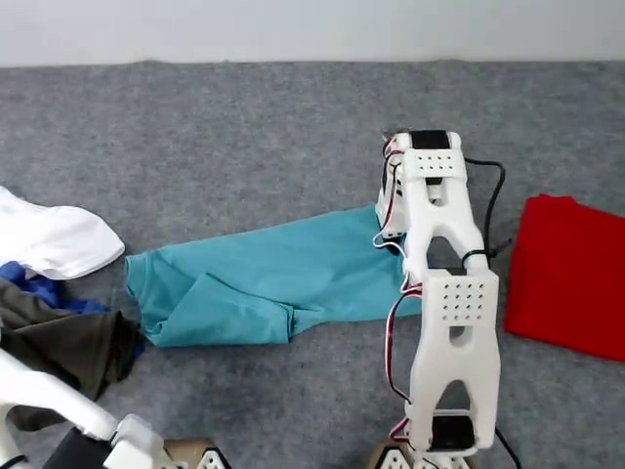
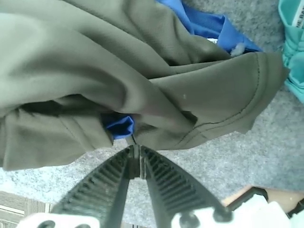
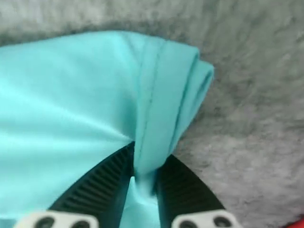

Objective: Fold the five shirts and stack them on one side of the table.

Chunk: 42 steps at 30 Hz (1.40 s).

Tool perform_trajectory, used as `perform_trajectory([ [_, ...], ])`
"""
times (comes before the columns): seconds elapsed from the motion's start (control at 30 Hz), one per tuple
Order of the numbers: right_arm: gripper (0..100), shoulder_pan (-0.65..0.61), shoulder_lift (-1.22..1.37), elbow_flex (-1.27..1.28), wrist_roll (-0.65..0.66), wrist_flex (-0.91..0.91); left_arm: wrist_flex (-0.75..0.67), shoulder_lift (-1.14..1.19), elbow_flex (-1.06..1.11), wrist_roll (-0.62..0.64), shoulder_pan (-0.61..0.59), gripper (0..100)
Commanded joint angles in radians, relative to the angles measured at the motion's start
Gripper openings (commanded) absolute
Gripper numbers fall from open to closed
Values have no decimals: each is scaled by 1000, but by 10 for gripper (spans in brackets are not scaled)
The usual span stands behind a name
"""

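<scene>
The right hand (image 3: 142,164) was clamped on a rolled edge of the teal shirt (image 1: 264,278), which lay half spread in the middle of the tabletop (image 1: 293,127), between 1 folded red shirt (image 1: 571,278) and a heap (image 1: 59,322) of 3 others. The left hand (image 2: 137,151) was closed on nothing, tips at the olive shirt (image 2: 95,71). The thin cloth looked light, limp and quick to bunch, so a hem or corner seemed the best hold.
</scene>
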Motion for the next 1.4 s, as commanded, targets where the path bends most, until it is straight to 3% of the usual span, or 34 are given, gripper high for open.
perform_trajectory([
  [0.0,10,51,-119,-20,83,36,17,-11,-51,-9,9,18],
  [0.33,10,320,-180,-20,379,41,58,-11,-128,-6,11,18],
  [0.63,9,394,-237,-207,456,90,74,-11,-130,-6,11,18],
  [0.9,9,205,-541,2,502,90,72,-12,-131,-6,11,17],
  [1.1,10,-22,-783,279,496,90,72,-12,-131,-6,11,17],
  [1.37,10,-363,-901,387,285,87,64,-12,-142,-11,9,17],
])
